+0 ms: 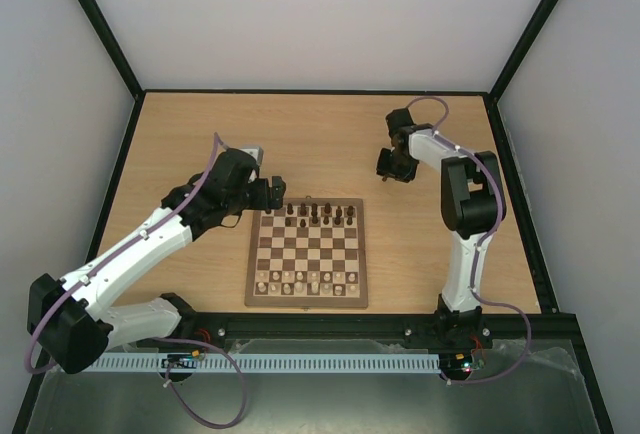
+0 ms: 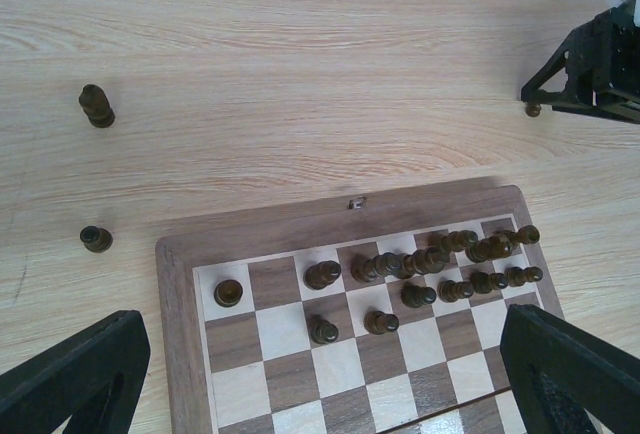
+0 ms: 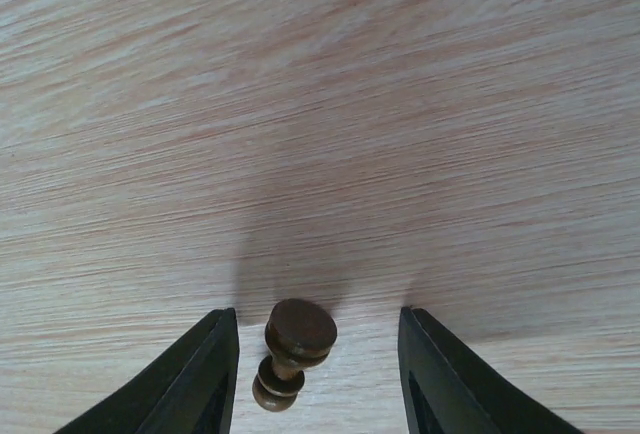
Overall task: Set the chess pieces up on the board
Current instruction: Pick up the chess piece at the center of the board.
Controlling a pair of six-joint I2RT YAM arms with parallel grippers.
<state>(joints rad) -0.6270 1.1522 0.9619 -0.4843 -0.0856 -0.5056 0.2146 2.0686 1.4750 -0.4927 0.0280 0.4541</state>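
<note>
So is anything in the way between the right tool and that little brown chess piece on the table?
No, nothing visible. The brown chess piece sits right between the right tool's two fingers, with a small gap on each side and only the table around it. Neither finger touches it yet.

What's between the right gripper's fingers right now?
One dark chess piece on the tabletop, with gaps to both fingers of the right gripper; the right wrist view shows it.
</note>
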